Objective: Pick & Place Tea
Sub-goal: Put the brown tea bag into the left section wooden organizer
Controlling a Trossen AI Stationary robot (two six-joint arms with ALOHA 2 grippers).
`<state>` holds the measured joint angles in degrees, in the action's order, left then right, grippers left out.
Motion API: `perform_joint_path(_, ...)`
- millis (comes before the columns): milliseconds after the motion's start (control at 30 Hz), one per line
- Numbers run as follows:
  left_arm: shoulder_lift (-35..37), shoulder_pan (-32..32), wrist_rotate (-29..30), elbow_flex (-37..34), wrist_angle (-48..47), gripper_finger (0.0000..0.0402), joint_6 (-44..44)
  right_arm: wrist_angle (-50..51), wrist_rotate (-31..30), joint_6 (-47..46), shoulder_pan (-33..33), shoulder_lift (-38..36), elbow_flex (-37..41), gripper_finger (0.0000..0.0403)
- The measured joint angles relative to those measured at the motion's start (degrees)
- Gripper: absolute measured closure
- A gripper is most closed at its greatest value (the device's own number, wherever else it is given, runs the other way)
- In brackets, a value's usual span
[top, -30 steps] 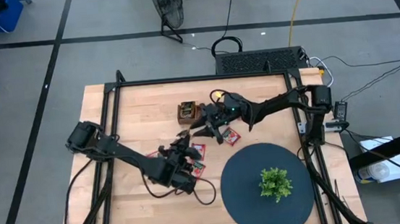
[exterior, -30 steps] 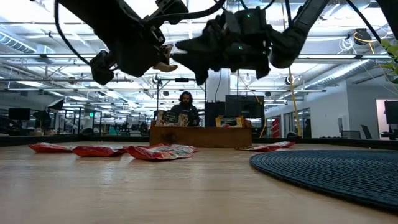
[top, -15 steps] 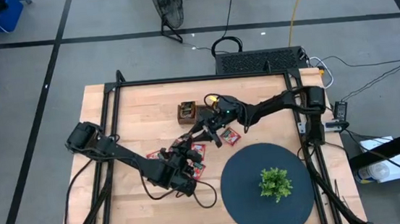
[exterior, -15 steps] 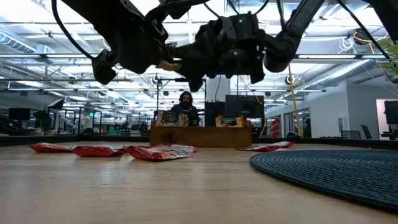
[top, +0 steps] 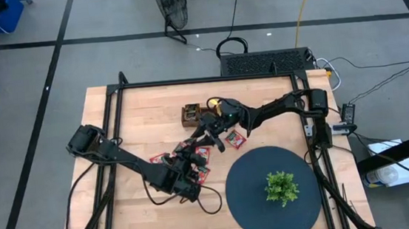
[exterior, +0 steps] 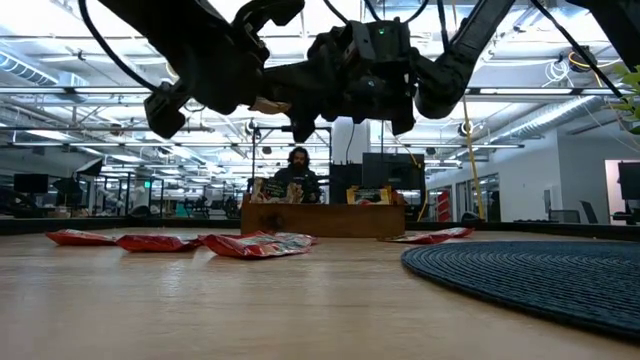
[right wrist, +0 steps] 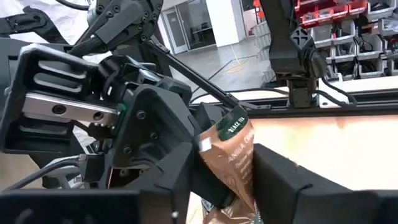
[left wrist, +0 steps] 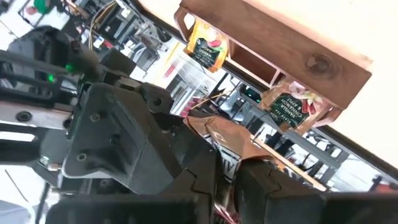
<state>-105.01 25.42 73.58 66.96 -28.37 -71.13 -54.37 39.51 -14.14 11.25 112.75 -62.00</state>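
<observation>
Left pincer [top: 191, 150] and right pincer [top: 205, 133] meet tip to tip in the high view, just in front of the wooden tray [top: 190, 115] and above the surface [top: 137, 105]. Red sachets [top: 235, 136] lie flat around that spot, on the side of the tray toward the round dark mat [top: 247, 177] with its small plant [top: 281, 187].

From the low view we see both pincers hanging well above the tray [exterior: 320, 218]. A brown sachet [exterior: 268, 104] shows between them, clear of the surface. More red sachets [exterior: 258, 243] lie in front of the tray, and a person [exterior: 298, 170] sits behind it.

Through the left wrist view, the left pincer [left wrist: 230, 180] is nearly closed and pinches the crumpled brown sachet [left wrist: 227, 146]. Beyond it is the tray [left wrist: 280, 43], with two standing sachets [left wrist: 208, 46] in its compartments.

Through the right wrist view, the same brown sachet [right wrist: 230, 155] sits inside the right pincer [right wrist: 227, 180]. That pincer is still closing on it.
</observation>
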Motion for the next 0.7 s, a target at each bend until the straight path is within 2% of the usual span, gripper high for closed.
perform_joint_path(67,0.0,0.0,0.0,0.0,0.0,0.0354,1.2,-0.3,0.1,0.3,0.0,0.0,0.0,0.0304)
perform_joint_path(167,0.0,0.2,0.0,0.0,0.1,0.0364,2.8,-0.4,1.4,2.4,0.0,0.0,0.0,0.0377)
perform_joint_path(200,0.0,0.2,-0.1,0.0,0.2,0.0368,3.7,-0.4,1.7,3.3,-0.1,0.0,0.0,0.0387)
perform_joint_path(300,0.0,0.5,-0.1,0.0,0.1,0.0375,10.6,-0.3,0.3,3.9,-0.1,0.0,0.0,0.0397)
perform_joint_path(500,0.1,1.7,0.5,0.0,-0.3,0.0369,39.2,1.7,-5.0,6.0,1.7,-2.3,0.7,0.0402)
perform_joint_path(633,0.1,2.1,1.7,0.0,-1.0,0.0354,45.5,6.2,-8.8,9.0,3.5,-4.1,1.0,0.0403)
perform_joint_path(700,0.1,2.2,-0.3,0.0,-0.6,0.0347,47.6,7.9,-13.4,10.2,4.1,-4.6,1.1,0.0402)
